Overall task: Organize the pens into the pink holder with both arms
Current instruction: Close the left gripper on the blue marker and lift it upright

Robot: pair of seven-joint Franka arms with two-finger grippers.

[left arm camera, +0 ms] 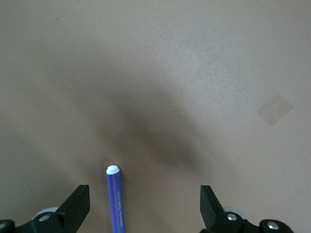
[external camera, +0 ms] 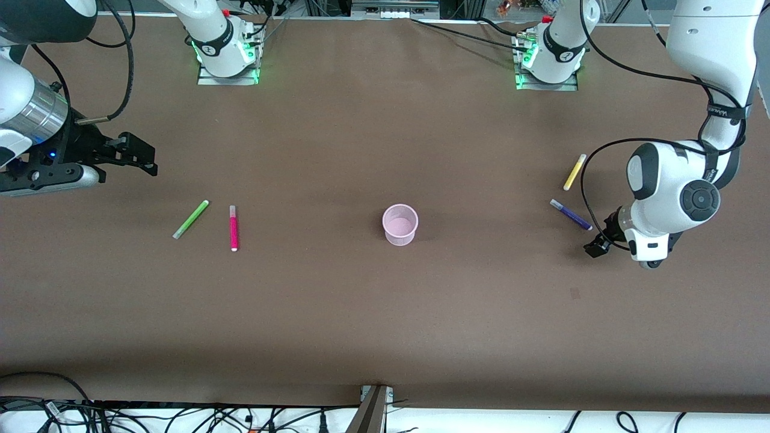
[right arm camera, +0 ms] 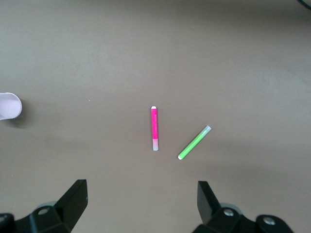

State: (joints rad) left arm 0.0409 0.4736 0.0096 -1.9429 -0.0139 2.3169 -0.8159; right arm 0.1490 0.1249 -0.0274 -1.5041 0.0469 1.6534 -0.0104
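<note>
Pens lay loose on the bench, the holder (external camera: 400, 224) at frame centre empty. The left end effector (external camera: 595, 247), spread wide, hung low by the purple pen (external camera: 571, 214), seemingly lining up a grasp. The right end effector (external camera: 141, 157), also spread, waited upper left.

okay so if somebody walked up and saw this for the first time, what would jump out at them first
Probably the pink holder, standing alone mid-table with nothing in it, and bright pens lying toward each end: lime green pen and magenta pen toward the right arm's end, yellow pen and purple pen toward the left arm's. The left tool hangs open, low over the purple pen, while the right tool hovers open, higher up.
</note>
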